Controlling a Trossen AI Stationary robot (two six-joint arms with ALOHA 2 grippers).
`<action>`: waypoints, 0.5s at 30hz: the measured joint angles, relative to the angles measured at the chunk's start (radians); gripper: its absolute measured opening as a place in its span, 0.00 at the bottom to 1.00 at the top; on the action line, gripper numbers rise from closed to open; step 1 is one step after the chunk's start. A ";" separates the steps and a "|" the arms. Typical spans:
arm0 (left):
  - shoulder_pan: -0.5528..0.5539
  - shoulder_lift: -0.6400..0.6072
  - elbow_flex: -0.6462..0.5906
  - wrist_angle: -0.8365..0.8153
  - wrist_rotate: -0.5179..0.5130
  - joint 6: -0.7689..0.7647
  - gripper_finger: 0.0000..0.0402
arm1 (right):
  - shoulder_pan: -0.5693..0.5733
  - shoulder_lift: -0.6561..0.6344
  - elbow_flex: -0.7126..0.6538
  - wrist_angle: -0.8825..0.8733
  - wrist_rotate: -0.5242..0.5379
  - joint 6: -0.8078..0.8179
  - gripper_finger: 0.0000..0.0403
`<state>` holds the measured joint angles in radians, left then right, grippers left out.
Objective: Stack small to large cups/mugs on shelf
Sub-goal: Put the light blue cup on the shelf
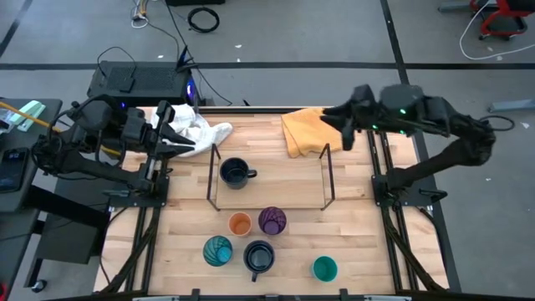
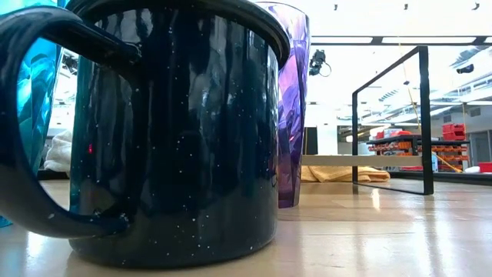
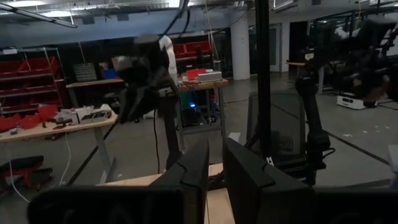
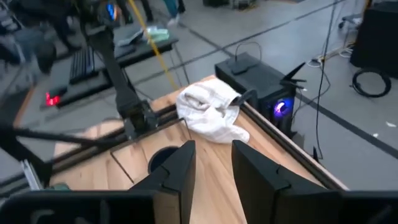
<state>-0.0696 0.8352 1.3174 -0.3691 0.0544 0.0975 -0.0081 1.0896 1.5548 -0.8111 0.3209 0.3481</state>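
Note:
The shelf [image 1: 267, 199] stands mid-table, and one dark navy mug [image 1: 235, 173] sits upright on its board. Near the front edge stand the orange cup [image 1: 240, 223], the purple tumbler [image 1: 272, 221], the patterned teal tumbler [image 1: 217, 250], a second navy mug [image 1: 259, 257] and the small teal cup [image 1: 324, 268]. That second mug [image 2: 169, 131] fills the low view. My left gripper [image 1: 177, 132] hangs raised over the far left of the table. My right gripper [image 1: 341, 127] hangs raised over the far right. Each shows a narrow gap between its fingers, with nothing in it.
A white cloth [image 1: 201, 130] lies at the far left of the table under my left gripper. A yellow cloth [image 1: 303, 130] lies at the far right beside my right gripper. A black box [image 1: 138, 81] stands behind the far edge.

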 joint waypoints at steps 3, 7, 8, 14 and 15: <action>0.000 0.000 0.000 0.004 0.000 0.000 0.15 | 0.030 -0.101 -0.135 0.072 0.052 0.051 0.27; 0.000 0.000 0.000 0.004 0.000 -0.002 0.14 | 0.067 -0.199 -0.288 0.155 0.100 0.100 0.27; 0.000 0.000 0.000 0.004 0.000 -0.002 0.14 | 0.075 -0.217 -0.322 0.169 0.109 0.108 0.27; 0.000 0.000 0.000 0.004 -0.020 -0.005 0.13 | 0.097 -0.308 -0.515 0.278 0.136 0.166 0.27; 0.000 0.000 0.000 0.005 -0.020 -0.007 0.13 | 0.096 -0.321 -0.548 0.293 0.136 0.177 0.27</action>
<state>-0.0692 0.8352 1.3174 -0.3645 0.0341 0.0908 0.0883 0.7685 1.0065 -0.5178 0.4572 0.5246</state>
